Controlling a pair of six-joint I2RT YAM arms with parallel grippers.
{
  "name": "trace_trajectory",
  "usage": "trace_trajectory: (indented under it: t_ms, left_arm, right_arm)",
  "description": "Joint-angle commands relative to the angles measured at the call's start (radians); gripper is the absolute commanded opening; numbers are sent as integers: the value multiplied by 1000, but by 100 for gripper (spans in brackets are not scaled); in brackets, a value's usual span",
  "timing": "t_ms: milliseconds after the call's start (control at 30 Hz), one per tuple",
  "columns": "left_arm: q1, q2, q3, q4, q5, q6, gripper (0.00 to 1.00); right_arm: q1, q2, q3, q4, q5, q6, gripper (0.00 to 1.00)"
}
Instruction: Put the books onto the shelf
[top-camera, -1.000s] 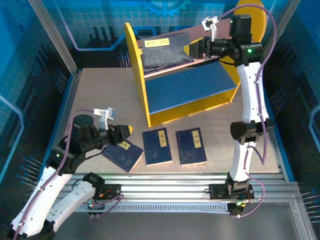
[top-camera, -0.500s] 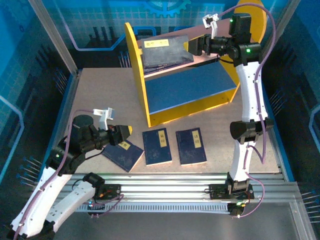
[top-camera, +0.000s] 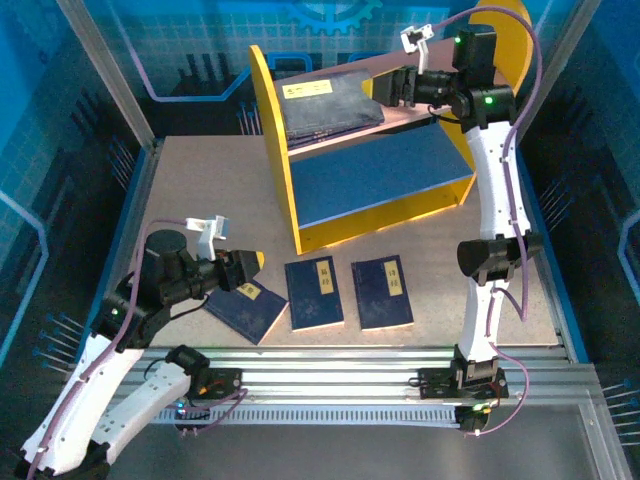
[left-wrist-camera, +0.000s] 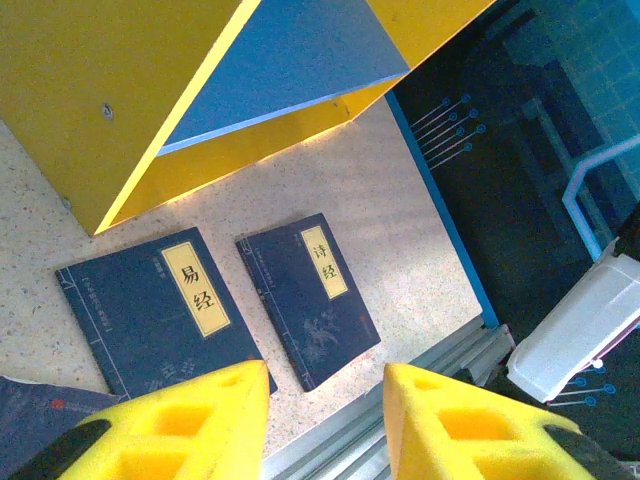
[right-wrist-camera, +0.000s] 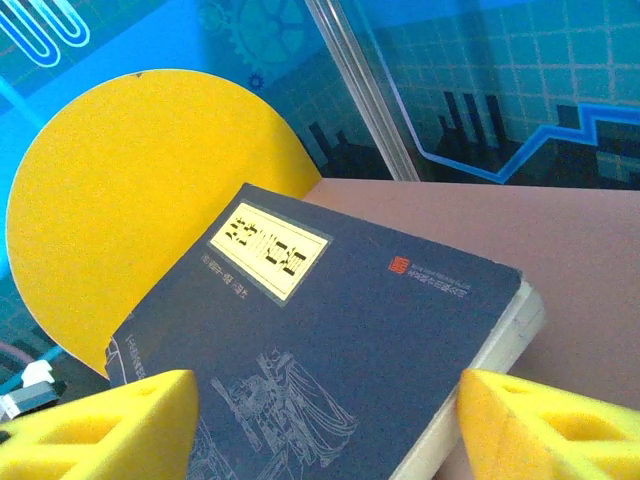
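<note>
- Top view: found shelf (top-camera: 277, 150) at back of worktop (top-camera: 200, 190), blue lower board (top-camera: 380, 170) bare, a stack of books (top-camera: 330, 105) flat on the upper tier.
- Logged three more on the worktop just in front of the shelf: left book (top-camera: 250, 312), middle book (top-camera: 314, 293), right book (top-camera: 382, 292), near each other but apart.
- Placed right jaws at the stack's right edge and left jaws over the left book's far corner.
- Left wrist view: saw yellow fingers (left-wrist-camera: 200, 425) spread with nothing between them, above the middle and right books.
- Right wrist view: saw top book (right-wrist-camera: 330, 330) on pink upper board (right-wrist-camera: 580, 260), against yellow side panel (right-wrist-camera: 110, 190). Found right jaws spread wide, one either side of its near end. Could not tell contact.
- Judged the books thin, light, fairly stiff and smooth-covered, so likely to slip. Judged a flat copy best tipped or slid first, then pinched across its thickness near the spine.
</note>
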Motion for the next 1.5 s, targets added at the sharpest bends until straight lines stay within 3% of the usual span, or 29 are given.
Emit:
trace_trajectory:
  t_ms: [0,800,1233,1467]
  left_arm:
    - [1,-12,2,-8,-4,18,36]
    - [2,-4,9,-7,-4,23,37]
    - [2,3,6,-7,-6,29,37]
    - [1,3,-2,0,-7,27,39]
  right_arm:
    - [17,17,-3,55,-46,40,70]
    - [38,69,-3,239,-138,201,71]
    - [10,54,-6,240,-110,193,73]
    - [-22,-16,-95,210,-81,122,77]
